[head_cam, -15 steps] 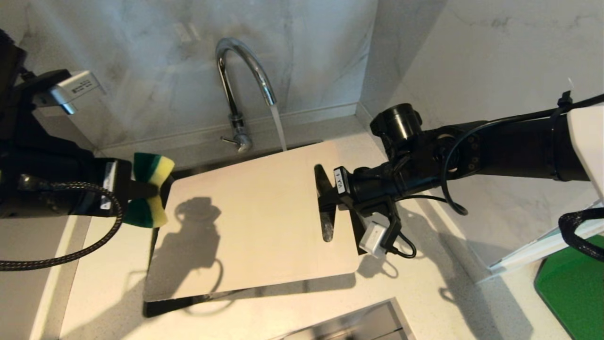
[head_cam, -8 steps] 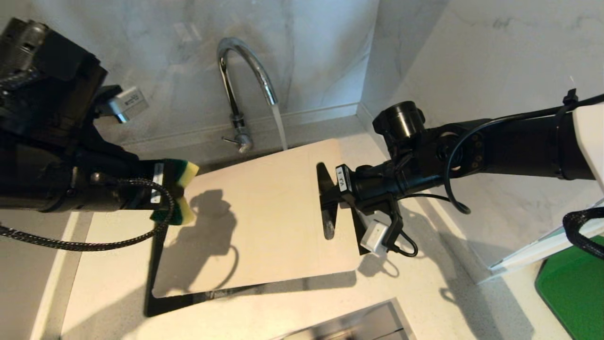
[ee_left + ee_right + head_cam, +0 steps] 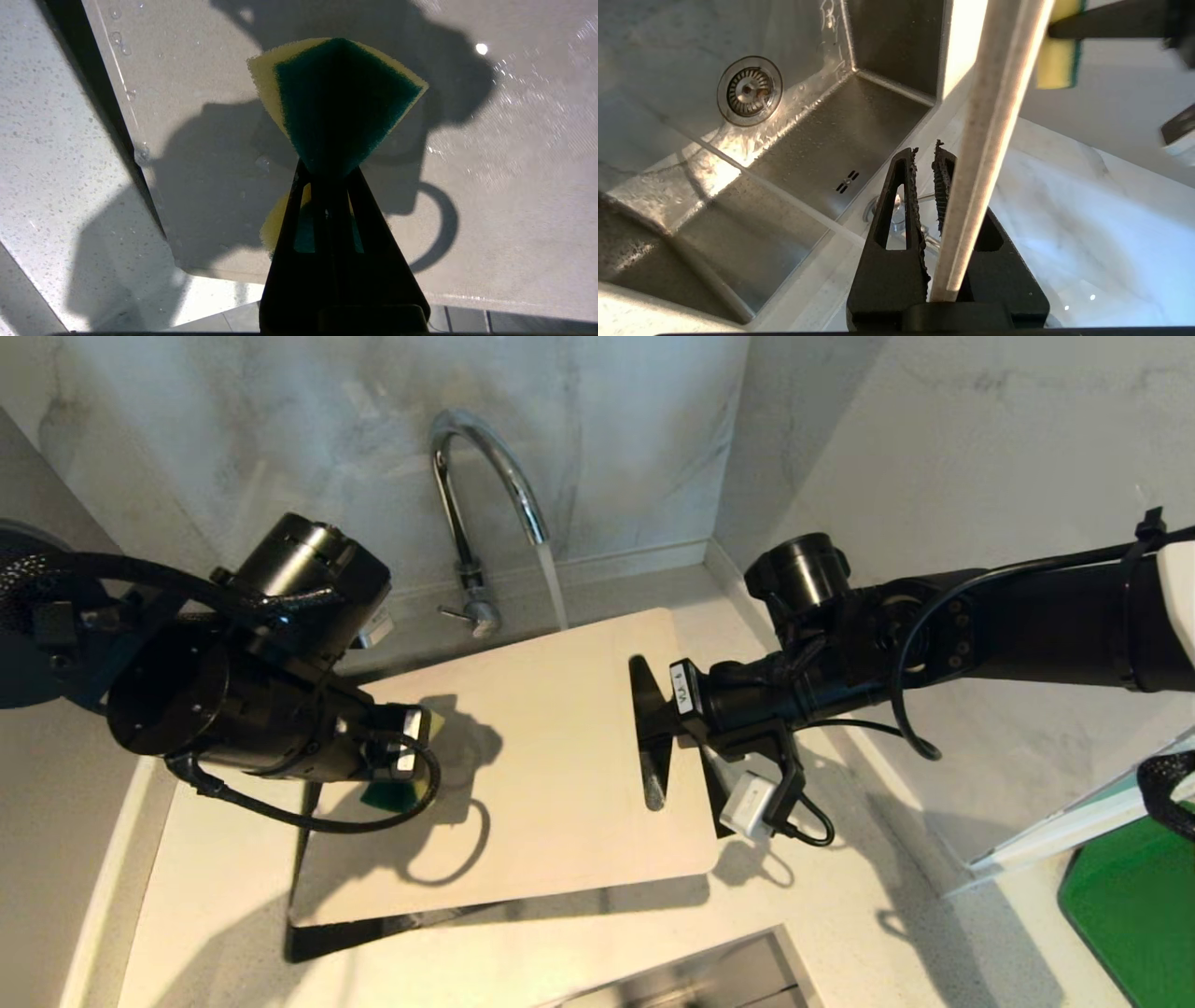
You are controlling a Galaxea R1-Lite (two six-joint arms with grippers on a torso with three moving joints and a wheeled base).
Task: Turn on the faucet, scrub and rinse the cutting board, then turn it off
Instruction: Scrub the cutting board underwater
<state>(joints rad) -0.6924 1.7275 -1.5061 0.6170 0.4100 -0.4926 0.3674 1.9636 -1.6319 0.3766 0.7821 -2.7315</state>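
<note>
Nearest you, your left gripper [image 3: 327, 172] is clamped on the green-and-yellow sponge [image 3: 336, 98], over the cutting board's [image 3: 523, 756] left end. Your right gripper [image 3: 653, 728] grips the board's slotted right end above the sink [image 3: 794, 154]. Behind, the faucet [image 3: 485, 476] runs water past the board's far edge.

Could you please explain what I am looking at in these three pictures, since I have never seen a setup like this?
This is a two-armed robot at a kitchen sink. The wide picture comes from its head; the other two come from cameras on its wrists. The left gripper is shut on a yellow and green sponge over the pale beige rectangular cutting board. The right gripper clamps that board's handle end, holding it over the steel sink. The chrome gooseneck faucet is running water past the board's far edge.
</note>
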